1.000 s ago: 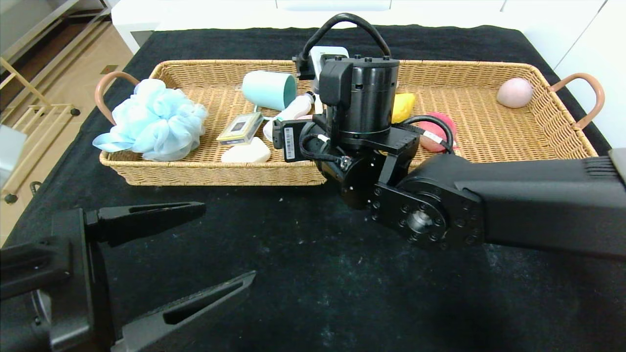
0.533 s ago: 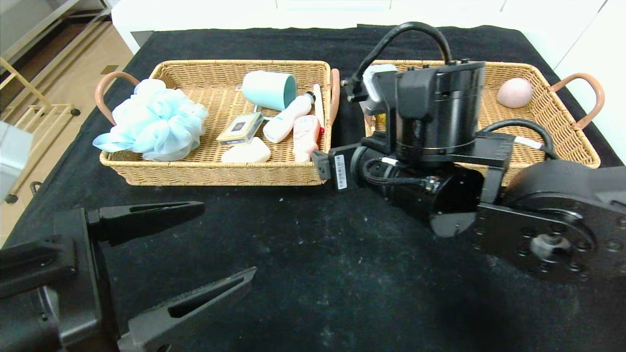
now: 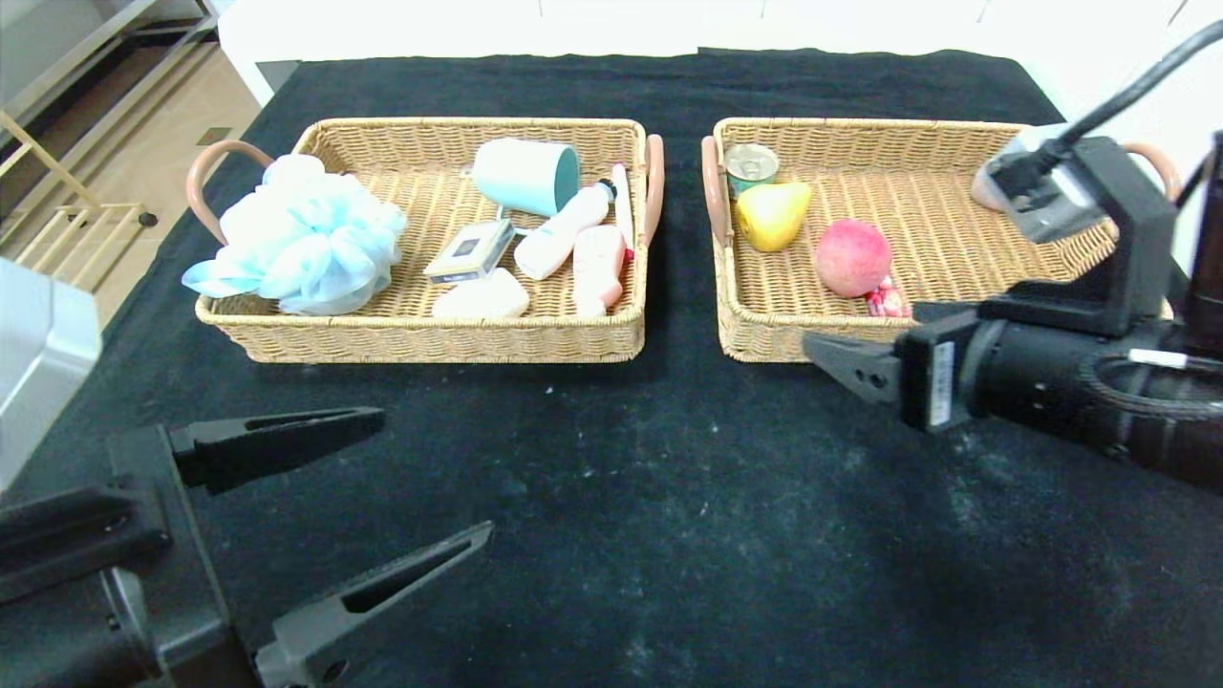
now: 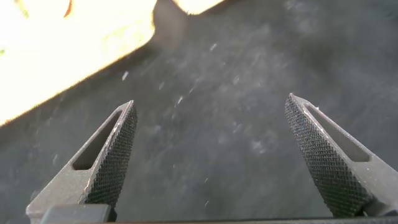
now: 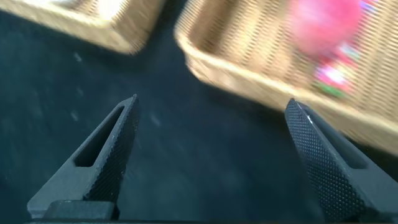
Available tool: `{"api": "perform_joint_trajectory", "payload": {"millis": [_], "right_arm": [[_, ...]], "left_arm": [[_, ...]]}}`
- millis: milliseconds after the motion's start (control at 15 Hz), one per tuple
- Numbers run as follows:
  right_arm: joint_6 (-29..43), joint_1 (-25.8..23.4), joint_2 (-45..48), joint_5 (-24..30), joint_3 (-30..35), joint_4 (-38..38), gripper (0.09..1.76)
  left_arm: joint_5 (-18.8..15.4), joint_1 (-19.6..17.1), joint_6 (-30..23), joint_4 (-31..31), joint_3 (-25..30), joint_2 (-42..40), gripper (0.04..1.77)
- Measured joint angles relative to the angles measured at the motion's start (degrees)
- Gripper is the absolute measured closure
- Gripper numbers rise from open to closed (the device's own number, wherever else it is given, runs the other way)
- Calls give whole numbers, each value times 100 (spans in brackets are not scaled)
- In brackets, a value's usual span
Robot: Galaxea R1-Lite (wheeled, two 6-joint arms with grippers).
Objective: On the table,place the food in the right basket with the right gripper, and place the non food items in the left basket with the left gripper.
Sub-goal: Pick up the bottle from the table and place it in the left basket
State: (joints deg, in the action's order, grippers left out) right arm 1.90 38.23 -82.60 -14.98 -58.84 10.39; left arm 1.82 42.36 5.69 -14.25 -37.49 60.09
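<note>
No label reads clearly. The pink bottle point(image 3: 598, 268) lies lengthwise (cap nearest) in the left basket point(image 3: 420, 336). Both the left gripper point(image 3: 382, 487) and right gripper point(image 5: 211, 155) hang released, empty, above the worktop point(image 3: 611, 497).

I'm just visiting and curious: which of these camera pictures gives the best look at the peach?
The head view. There the peach lies whole and sharp in the right basket, beside the pear. The right wrist view catches it only as a pink blur at the picture's edge. The left wrist view shows none of it, just black cloth and a washed-out basket edge beyond the jaws.
</note>
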Motion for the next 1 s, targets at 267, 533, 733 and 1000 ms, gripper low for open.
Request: {"api": "perform_joint_trajectory", "payload": {"millis": [267, 533, 733, 1000], "right_arm": [[-111, -1029, 1265, 827, 601, -997, 15], [-338, -1543, 2374, 1330, 807, -2188, 15], [-394, -1586, 3184, 1386, 700, -3133, 15], [-366, -1560, 4198, 1378, 778, -3610, 15]], "left_arm": [[344, -83, 9, 458, 196, -341, 9], [341, -563, 21, 1614, -27, -1036, 9], [304, -1017, 28, 2384, -195, -1607, 9], [251, -1698, 124, 2921, -422, -2299, 9]]}}
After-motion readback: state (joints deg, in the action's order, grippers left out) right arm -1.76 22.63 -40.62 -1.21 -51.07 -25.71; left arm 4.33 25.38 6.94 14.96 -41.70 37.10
